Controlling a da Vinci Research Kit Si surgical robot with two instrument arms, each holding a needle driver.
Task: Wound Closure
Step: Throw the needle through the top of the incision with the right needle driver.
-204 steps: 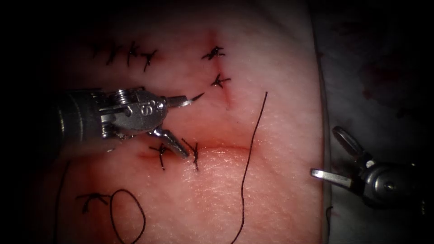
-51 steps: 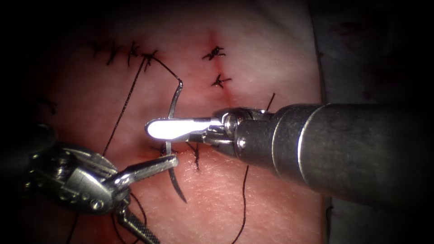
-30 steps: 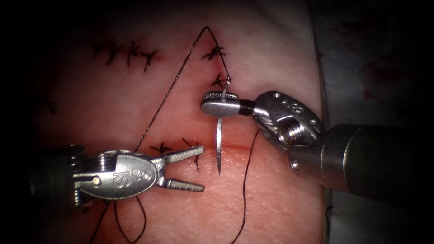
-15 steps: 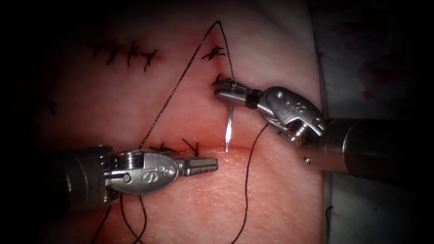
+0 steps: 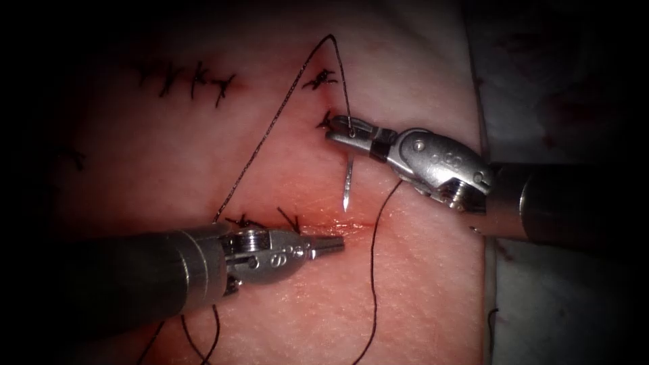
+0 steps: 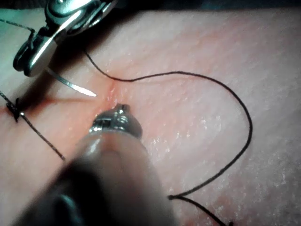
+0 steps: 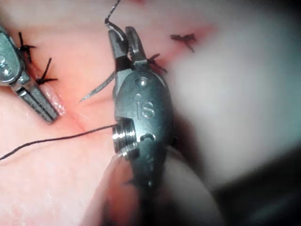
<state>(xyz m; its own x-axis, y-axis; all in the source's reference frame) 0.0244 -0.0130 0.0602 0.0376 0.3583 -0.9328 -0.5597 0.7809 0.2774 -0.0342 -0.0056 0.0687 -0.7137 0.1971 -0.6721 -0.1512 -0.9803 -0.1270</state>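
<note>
Jaws of the steel right tool (image 5: 346, 130) pinch the curved silver needle (image 5: 347, 184) near its thread end; the steel left tool (image 5: 330, 245) has pressed together, holding nothing, and edged rightward beside the cut

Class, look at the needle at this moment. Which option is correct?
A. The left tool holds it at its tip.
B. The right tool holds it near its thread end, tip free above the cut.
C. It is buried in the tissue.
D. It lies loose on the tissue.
B: the right tool grips the needle near its thread end, with the point bare above the cut.
</note>
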